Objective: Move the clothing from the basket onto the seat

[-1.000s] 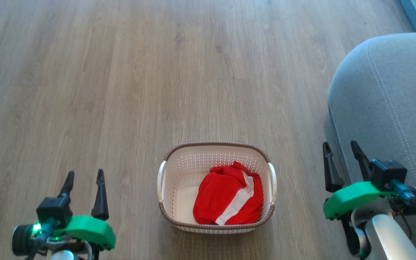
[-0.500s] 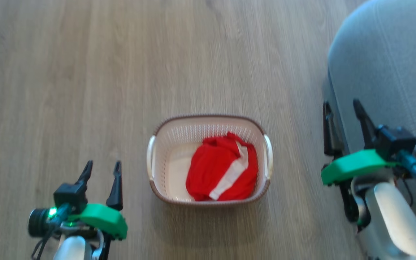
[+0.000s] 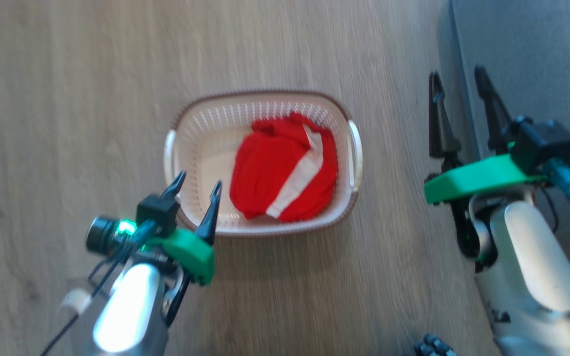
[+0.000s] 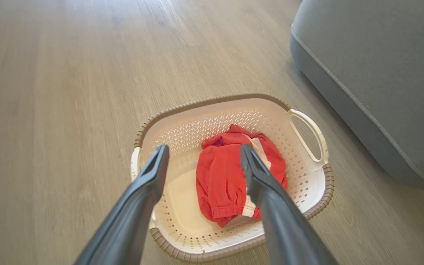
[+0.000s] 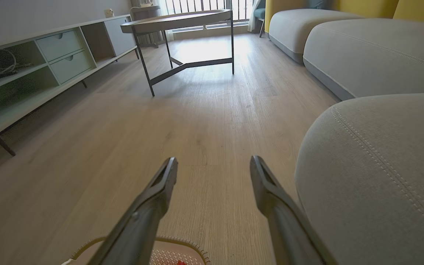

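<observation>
- Your left claw (image 3: 199,179) hangs spread and empty over the basket (image 3: 260,93), at its 7 o'clock rim.
- The red clothing (image 3: 275,173) lies inside the basket.
- Your right claw (image 3: 457,72) is spread too, beside the seat (image 3: 527,49) at 3 o'clock.

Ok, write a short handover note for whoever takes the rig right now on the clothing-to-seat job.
Left gripper: open, empty, poised at the basket's near-left rim, pointing at the clothing.
Right gripper: open, empty, beside the seat's edge.
Clothing: red-and-white bundle lying in the basket, which stands on the floor left of the seat.
Done: nothing grasped or moved.
Left: grip the clothing, lift it out, place it on the seat.
</observation>
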